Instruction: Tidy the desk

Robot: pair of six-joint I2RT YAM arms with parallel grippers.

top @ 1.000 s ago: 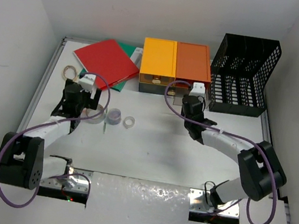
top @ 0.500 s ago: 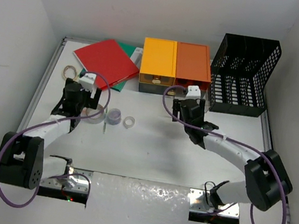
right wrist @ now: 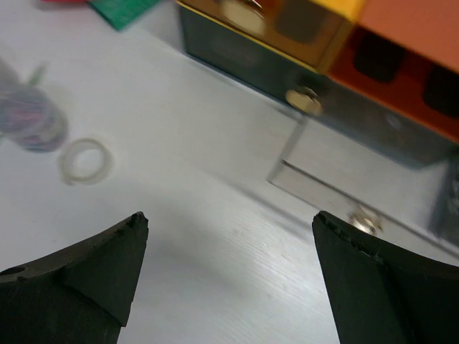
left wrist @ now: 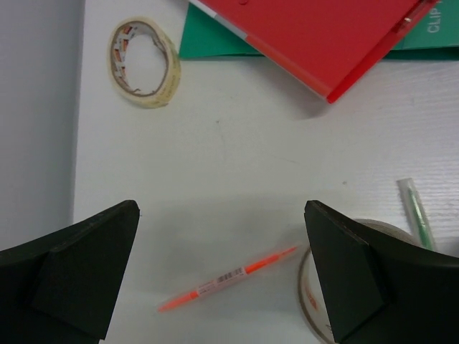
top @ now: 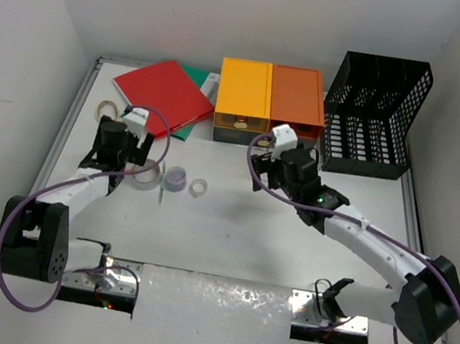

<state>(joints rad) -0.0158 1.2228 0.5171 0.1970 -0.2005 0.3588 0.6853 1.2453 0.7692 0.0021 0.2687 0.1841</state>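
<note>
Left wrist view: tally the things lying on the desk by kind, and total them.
Tape rolls: 2 (cream roll, part-hidden roll)
Pens: 2 (orange pen, green pen)
Folders: 2 (red folder, green folder)
Total: 6

The plain white flat desk tabletop has grey metal rails down its sides. At the back, a bright red flat plastic folder sits over a green flat folder with pale lettering. The rectangular plastic drawer box is yellow on one half, orange on the other, and dark across the front, with a brass-coloured round knob. The black mesh file rack is a grid of small holes. There's a cream round tape roll with red-and-dark print inside, and a thin orange pen with a white barcode label. The small round container looks purple. The left arm and right arm are white with black joints, each trailing a purple cable.
</note>
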